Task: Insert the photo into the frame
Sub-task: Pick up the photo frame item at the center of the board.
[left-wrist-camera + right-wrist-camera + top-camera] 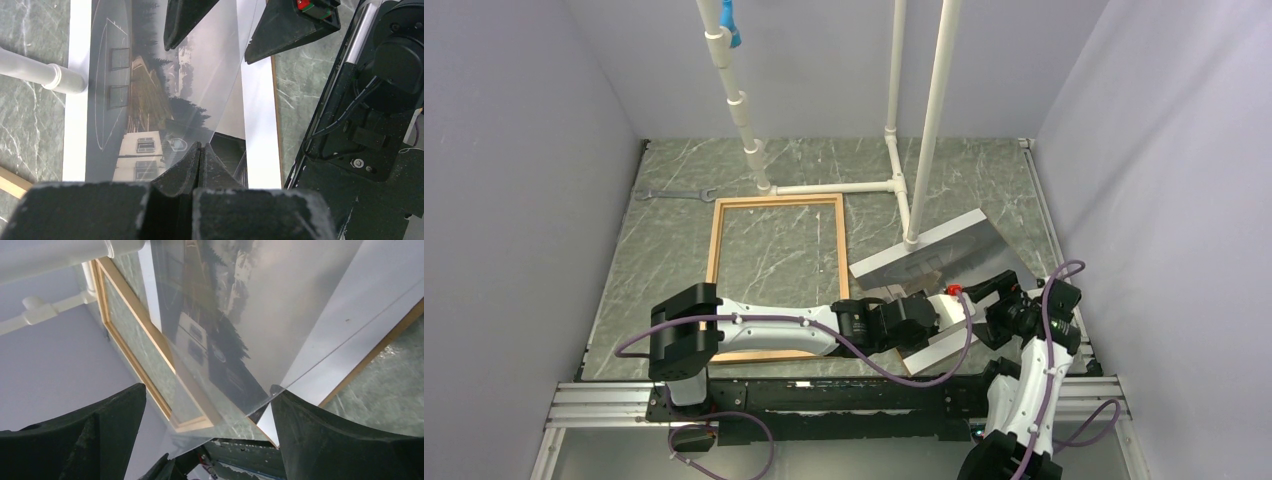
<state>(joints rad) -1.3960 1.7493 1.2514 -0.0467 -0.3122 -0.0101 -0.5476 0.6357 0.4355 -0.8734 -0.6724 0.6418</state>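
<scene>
Left gripper clenched, seemingly on clear sheet over photo; right gripper released.

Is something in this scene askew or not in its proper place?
Yes. The photo lies askew to the right of the empty frame, turned against it, with a white pipe ending over it. A wrench lies beside the frame's far left corner.
</scene>
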